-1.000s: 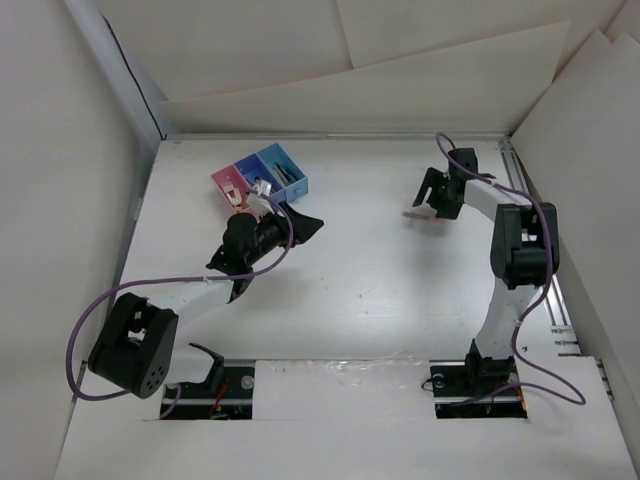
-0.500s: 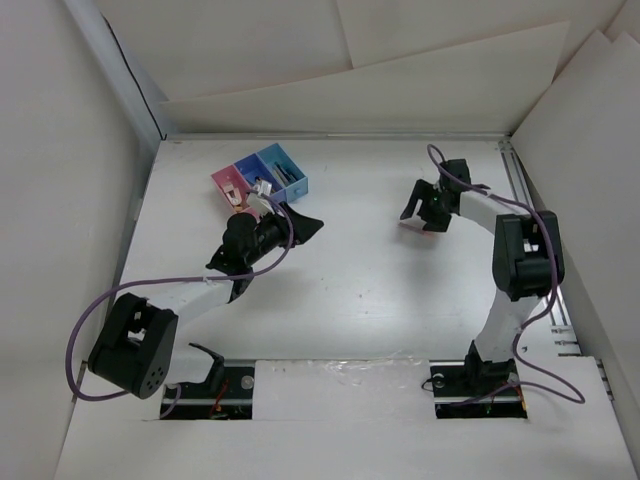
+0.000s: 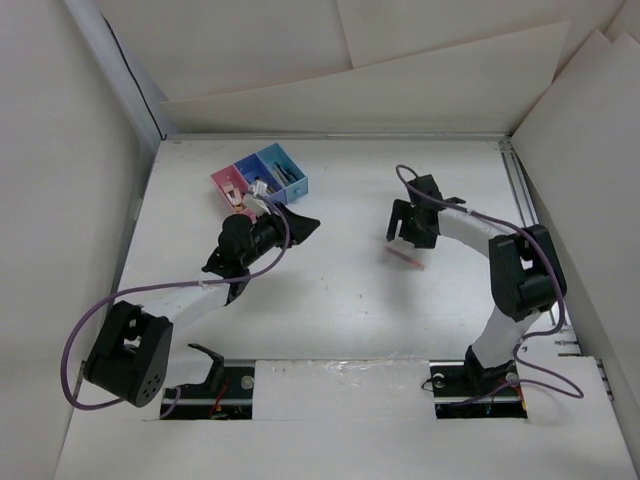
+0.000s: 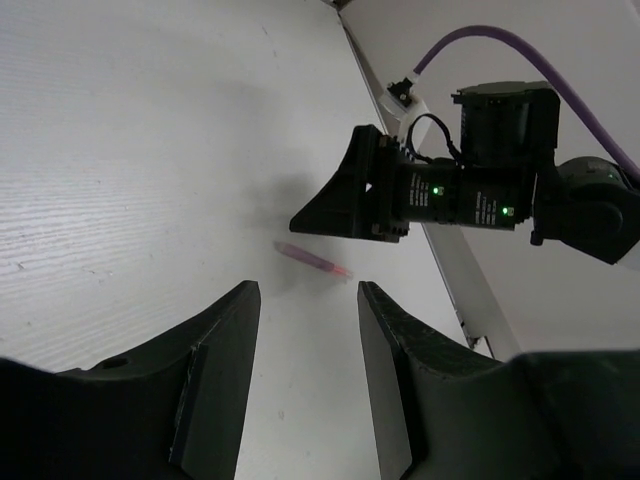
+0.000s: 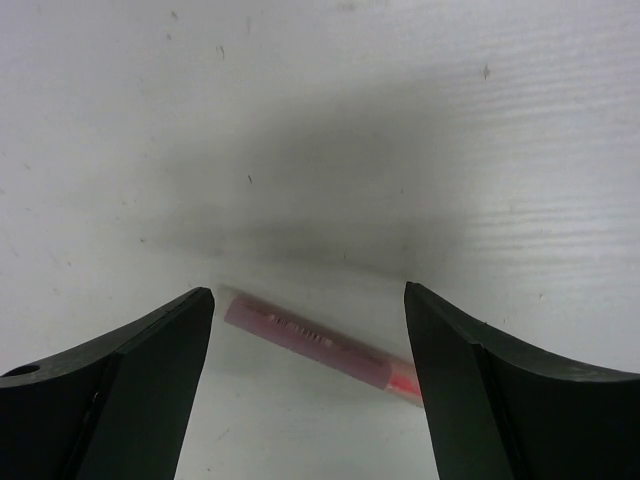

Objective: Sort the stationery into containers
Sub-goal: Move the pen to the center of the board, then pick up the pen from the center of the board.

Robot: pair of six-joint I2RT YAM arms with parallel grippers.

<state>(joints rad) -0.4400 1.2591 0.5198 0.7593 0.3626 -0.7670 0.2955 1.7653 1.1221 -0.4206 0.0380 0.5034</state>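
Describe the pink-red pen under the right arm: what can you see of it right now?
The pink-red pen is a slim, straight stick with a translucent-looking pink barrel, dark print along it and a brighter red end. It looks like plastic. It lies level and diagonal on the white table, right of centre, though slight blur leaves actual contact with the surface unclear. The open right tool hangs over it, with fingers wide on either side and neither touching it.

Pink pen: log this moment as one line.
pink pen on table, ungripped | right gripper open above it | left gripper open, empty, near bins
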